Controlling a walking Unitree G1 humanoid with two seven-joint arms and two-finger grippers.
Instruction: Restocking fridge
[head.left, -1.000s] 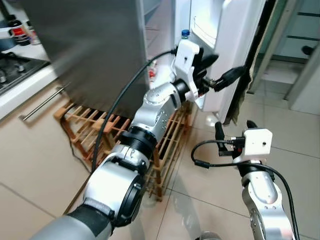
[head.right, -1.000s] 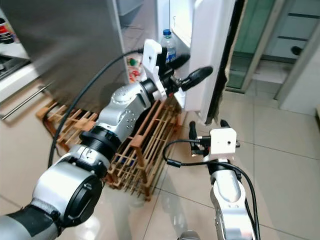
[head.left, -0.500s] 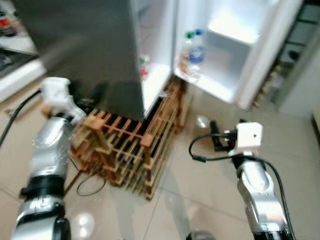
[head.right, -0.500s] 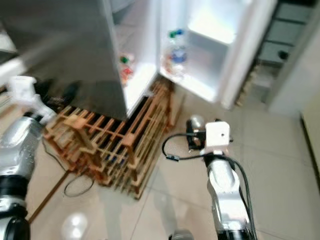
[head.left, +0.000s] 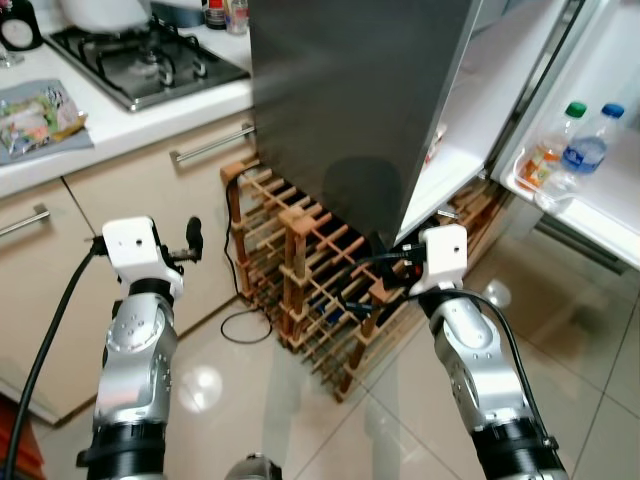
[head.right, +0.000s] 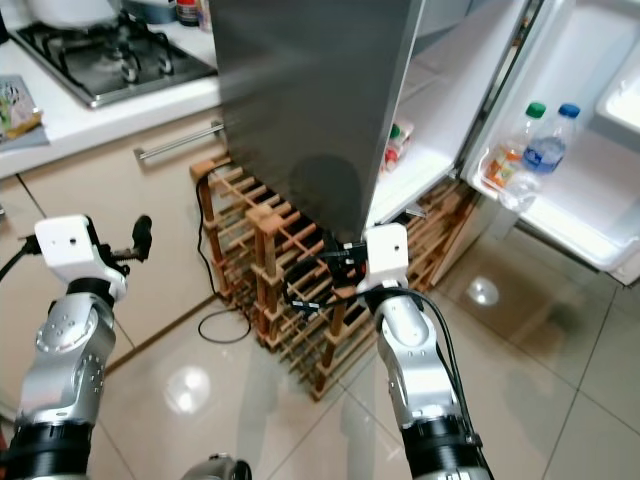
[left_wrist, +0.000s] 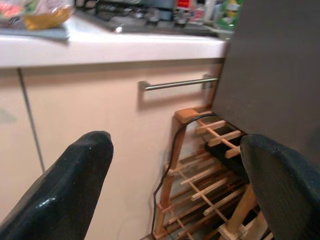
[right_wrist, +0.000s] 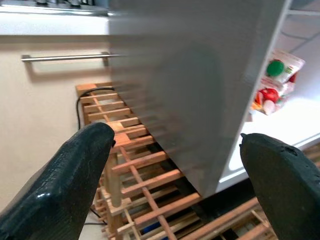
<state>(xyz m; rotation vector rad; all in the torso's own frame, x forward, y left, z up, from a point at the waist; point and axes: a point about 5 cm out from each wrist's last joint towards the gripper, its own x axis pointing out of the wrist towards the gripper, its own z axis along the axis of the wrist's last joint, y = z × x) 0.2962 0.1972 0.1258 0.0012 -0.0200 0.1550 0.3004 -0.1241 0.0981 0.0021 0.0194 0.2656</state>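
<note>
— Since a second ago our left gripper (left_wrist: 170, 185) has dropped from the fridge (head.left: 360, 100) door; we've turned toward the counter (head.left: 130, 125).
— Both grippers empty, fingers apart; right gripper (right_wrist: 175, 185) likewise, presumably to fetch stock.
— Fridge is open, bottles (head.left: 570, 155) in its door. Wooden rack (head.left: 320, 290) crowds the floor ahead.

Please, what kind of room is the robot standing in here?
Most likely a home kitchen. A gas hob sits in a white counter over cream cabinets with bar handles, an open fridge holds bottles in its door shelf, and a wooden bottle rack stands on the tiled floor.
</note>
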